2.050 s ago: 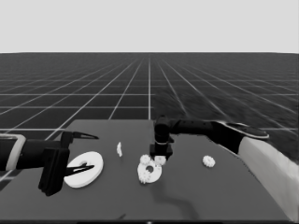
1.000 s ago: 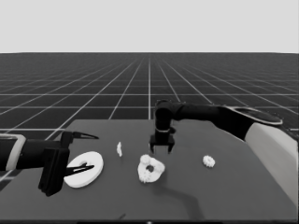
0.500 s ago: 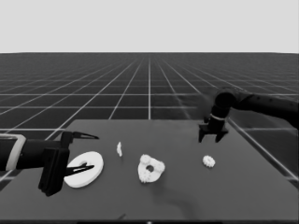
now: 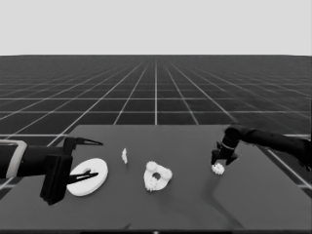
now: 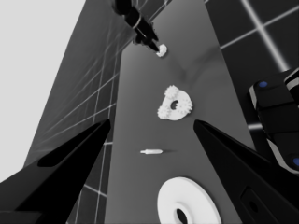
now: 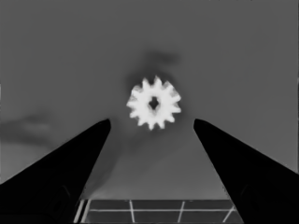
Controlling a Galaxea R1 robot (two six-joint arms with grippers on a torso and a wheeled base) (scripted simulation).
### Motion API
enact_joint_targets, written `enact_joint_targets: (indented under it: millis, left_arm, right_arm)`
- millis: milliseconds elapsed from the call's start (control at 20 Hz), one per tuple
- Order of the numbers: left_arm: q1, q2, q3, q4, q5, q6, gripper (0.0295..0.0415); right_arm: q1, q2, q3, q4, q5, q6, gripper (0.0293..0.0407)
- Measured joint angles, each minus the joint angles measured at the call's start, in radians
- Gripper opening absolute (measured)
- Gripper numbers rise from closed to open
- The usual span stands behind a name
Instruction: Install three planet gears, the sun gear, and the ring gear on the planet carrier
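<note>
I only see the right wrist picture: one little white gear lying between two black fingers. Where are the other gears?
Observer: In the head view, three gears sit together on the smaller round part, near the middle of the table.
Operator: Where am I compared with them?
Observer: Your right end effector hangs right over the lone gear, near the table's right side and apart from that cluster.
Operator: And the big round part?
Observer: The larger round part lies at the table's left end, under the idle left end effector, with a thin white piece between it and the cluster.
</note>
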Motion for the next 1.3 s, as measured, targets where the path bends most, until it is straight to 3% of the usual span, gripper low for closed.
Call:
enact_joint_targets:
  millis: [100,350,450,850,900,950,1000,1100,1300]
  left_arm:
    - [0.000,0.000,0.000,0.000,0.000,0.000,0.0385]
    - [0.000,0.000,0.000,0.000,0.000,0.000,0.0385]
    - [0.000,0.000,0.000,0.000,0.000,0.000,0.0385]
    - [0.000,0.000,0.000,0.000,0.000,0.000,0.0385]
    - [0.000,0.000,0.000,0.000,0.000,0.000,0.0385]
    - [0.000,0.000,0.000,0.000,0.000,0.000,0.0385]
    - [0.000,0.000,0.000,0.000,0.000,0.000,0.0385]
    - [0.000,0.000,0.000,0.000,0.000,0.000,0.0385]
    - [0.000,0.000,0.000,0.000,0.000,0.000,0.0385]
  right_arm:
    - [-0.052,0.032,-0.063,-0.023,0.043,-0.023,0.0385]
    - [-0.073,0.050,-0.099,-0.032,0.065,-0.037,0.0385]
    - [-0.074,0.050,-0.101,-0.033,0.066,-0.038,0.0314]
    - [-0.074,0.051,-0.102,-0.033,0.066,-0.038,0.0312]
    - [0.026,-0.029,0.067,0.034,-0.064,0.026,0.0312]
    - [0.146,-0.055,0.113,0.099,-0.137,0.041,0.0312]
    - [0.218,-0.054,0.108,0.142,-0.179,0.038,0.0312]
    - [0.281,-0.042,0.084,0.181,-0.218,0.028,0.0312]
    - [0.306,-0.034,0.065,0.198,-0.237,0.020,0.0312]
